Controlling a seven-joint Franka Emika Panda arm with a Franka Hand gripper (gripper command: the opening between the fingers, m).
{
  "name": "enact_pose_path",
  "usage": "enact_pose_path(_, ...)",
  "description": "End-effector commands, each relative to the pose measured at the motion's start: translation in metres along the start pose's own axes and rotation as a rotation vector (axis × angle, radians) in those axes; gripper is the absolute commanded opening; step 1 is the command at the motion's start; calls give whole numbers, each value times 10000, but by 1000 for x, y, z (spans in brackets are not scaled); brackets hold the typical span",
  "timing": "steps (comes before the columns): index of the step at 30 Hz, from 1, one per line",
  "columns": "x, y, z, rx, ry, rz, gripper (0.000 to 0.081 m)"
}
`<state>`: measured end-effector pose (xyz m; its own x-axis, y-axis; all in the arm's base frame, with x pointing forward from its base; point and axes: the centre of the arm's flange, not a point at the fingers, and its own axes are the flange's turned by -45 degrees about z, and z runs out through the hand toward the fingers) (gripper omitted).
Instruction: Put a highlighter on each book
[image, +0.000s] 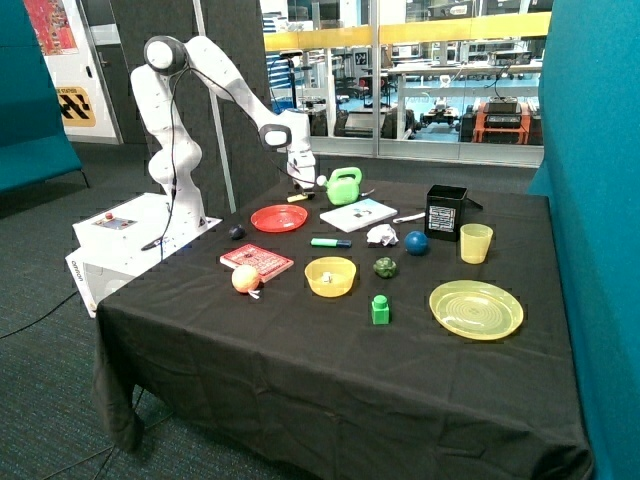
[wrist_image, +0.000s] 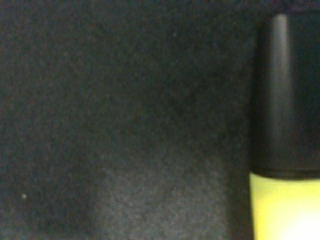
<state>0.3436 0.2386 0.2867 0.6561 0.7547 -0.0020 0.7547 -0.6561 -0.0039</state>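
Yellow highlighter (image: 298, 197) directly beneath claw (image: 301, 185)

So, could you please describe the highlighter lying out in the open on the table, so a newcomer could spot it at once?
Start at the white book near the middle of the black table. Just in front of it, between the book and the yellow bowl, lies a slim green highlighter with a dark cap, flat on the cloth. The other highlighter is yellow and lies beneath the gripper, behind the red plate.
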Motion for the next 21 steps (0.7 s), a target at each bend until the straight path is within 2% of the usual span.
enact_pose_path(1, -5, -5, 10, -39, 20, 39, 593)
enact_pose_path(21, 1, 7, 21, -39, 20, 65, 603)
